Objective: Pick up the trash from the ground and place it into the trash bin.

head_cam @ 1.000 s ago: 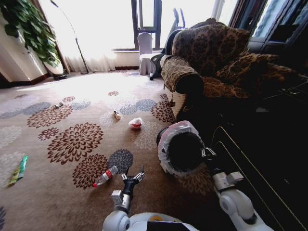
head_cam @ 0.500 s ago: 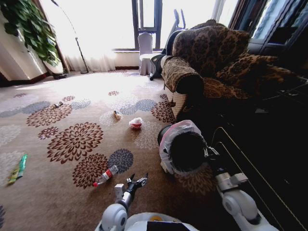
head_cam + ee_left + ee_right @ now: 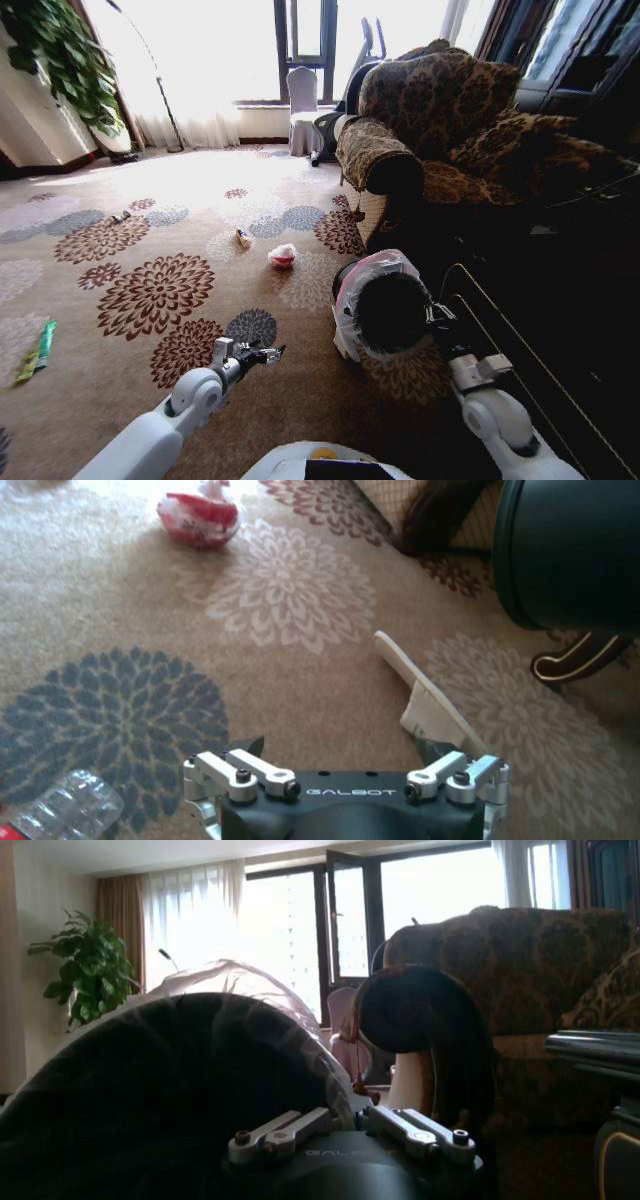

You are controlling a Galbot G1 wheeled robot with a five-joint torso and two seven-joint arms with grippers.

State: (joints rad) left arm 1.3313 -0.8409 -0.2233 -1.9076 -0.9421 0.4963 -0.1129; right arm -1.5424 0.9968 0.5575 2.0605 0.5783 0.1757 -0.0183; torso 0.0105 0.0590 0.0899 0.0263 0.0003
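Left gripper (image 3: 262, 352), fingers apart, hovers over carpet (image 3: 150, 200); centre them astride clear bottle (image 3: 55, 810) before closing. Right gripper (image 3: 437, 316) clamps trash bin (image 3: 385, 310).

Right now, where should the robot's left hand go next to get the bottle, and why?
Probably pull the left hand back a little and turn it toward the bottle. In the left wrist view the bottle lies close beside the hand's base, off to one side, not ahead of it where it could be grabbed.
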